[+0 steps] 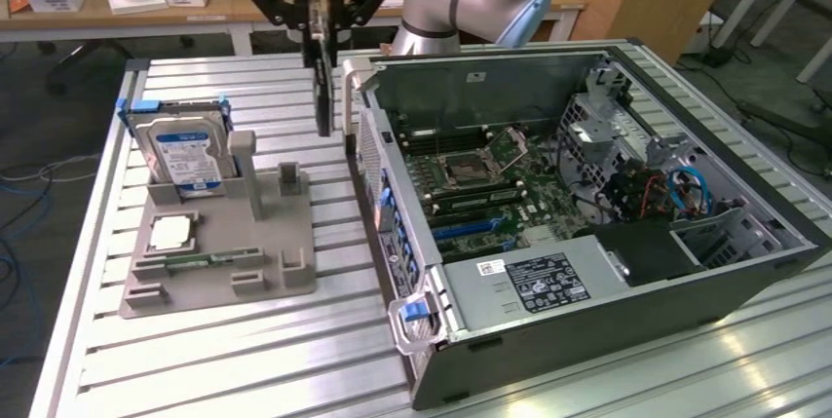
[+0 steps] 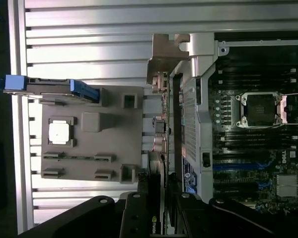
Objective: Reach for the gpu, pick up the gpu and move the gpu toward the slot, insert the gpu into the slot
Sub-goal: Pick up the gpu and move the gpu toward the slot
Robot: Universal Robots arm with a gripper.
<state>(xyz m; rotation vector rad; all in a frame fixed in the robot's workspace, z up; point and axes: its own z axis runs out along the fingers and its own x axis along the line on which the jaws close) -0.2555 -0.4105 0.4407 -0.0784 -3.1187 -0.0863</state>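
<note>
- Pincer (image 1: pixel 321 20): pinched on the upper edge of the gpu (image 1: pixel 322 82). The card hangs upright, clear of the bench (image 1: pixel 234 360). It sits between the grey fixture (image 1: pixel 221 252) and the open computer case (image 1: pixel 624 330), just beside the case wall.
- Handling, as you may judge it: a thin, stiff, light board. It should not sag, but it is fragile, so its components and contact edge should not be squeezed or knocked. The bare board edge, as gripped here, looks the soundest hold. The smooth faces may slip between the pads if the card meets resistance.
- Silver bracket (image 2: pixel 164 57): in the wrist view it sits at the card's far end, close to the case rim. A knock there would likely tilt the card in the grip.
- Blue slots (image 1: pixel 469 228): these lie on the motherboard (image 1: pixel 501 179), well apart from the card. You cannot tell which one is the target.
- Hidden: you see the card nearly edge-on, so its faces and contact edge cannot be read. The pincer's own body masks exactly where the pads bite.
</note>
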